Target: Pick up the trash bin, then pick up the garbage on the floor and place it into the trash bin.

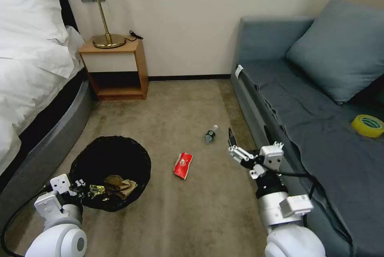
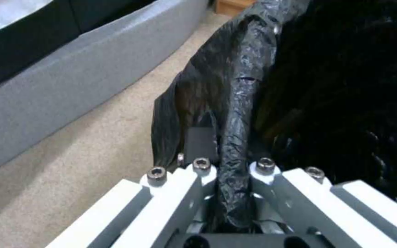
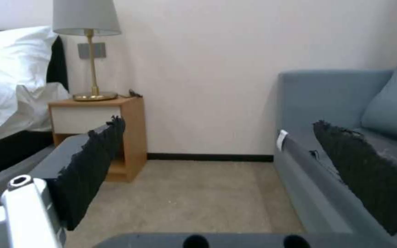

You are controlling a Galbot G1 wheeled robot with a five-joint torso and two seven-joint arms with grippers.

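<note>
Round black-bagged trash bin | left gripper clenched its rim, wrappers inside | red snack packet, clear bottle left, 12 o'clock | right gripper released.

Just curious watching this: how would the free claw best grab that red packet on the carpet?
Probably from straight above, closing across the narrow width of the red packet. It lies flat on the carpet, so no side offers an edge. The right gripper, open, hangs nearby.

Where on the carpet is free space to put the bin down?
Bare carpet lies between the nightstand and the bottle, and nearer, below the red packet. The strip beside the sofa is crowded by the right claw.
</note>
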